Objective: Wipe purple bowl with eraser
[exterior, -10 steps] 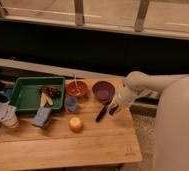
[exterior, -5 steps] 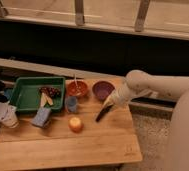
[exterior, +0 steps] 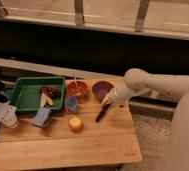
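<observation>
The purple bowl (exterior: 103, 90) stands on the wooden table, right of the orange-red bowl (exterior: 76, 90). My gripper (exterior: 109, 102) is at the bowl's front right rim, on the end of the white arm that reaches in from the right. It is shut, empty, above the eraser (exterior: 102, 113), a dark elongated block. The eraser lies on the table top just in front of the bowl.
A green tray (exterior: 23, 97) with dark fruit stands at the left. A blue cup (exterior: 71, 104), a blue sponge block (exterior: 41, 117), an orange fruit (exterior: 75, 124) and a white crumpled bag (exterior: 4, 114) lie in front. The table edge (exterior: 133, 135) is to the right.
My gripper has moved a little to the left, closer to the purple bowl's rim, with the eraser still lying on the table. The other things have not moved.
</observation>
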Controlling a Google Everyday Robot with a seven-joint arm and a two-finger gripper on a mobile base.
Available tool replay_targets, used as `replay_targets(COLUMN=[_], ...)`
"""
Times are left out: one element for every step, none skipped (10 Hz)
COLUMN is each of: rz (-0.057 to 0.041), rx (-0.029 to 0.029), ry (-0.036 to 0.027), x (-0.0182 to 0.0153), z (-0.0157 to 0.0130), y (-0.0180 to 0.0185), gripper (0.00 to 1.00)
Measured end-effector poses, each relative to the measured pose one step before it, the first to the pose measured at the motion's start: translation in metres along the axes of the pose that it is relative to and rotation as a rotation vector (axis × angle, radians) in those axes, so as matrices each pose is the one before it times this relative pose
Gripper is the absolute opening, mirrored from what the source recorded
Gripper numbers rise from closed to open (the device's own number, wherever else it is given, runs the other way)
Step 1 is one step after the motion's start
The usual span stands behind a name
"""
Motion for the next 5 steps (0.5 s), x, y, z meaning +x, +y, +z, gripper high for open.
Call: replay_targets(rz=[0.00002,-0.00362,-0.0232,-0.07563,-0.0778], rx=[-0.00036,0.00321,0.0068,0.01471,0.01236], ry=[-0.00082,-0.00837,-0.01688,-0.00949,-0.00546], x=[-0.00021,-0.00153,-0.00389,-0.00572,-0.00906], z=[-0.00023,-0.00069,-0.00263,-0.0003,0.0005], y=[0.00014,-0.00097,0.00453,0.01316,0.01536], gripper=[0.0,0.0,0.0,0.0,0.0])
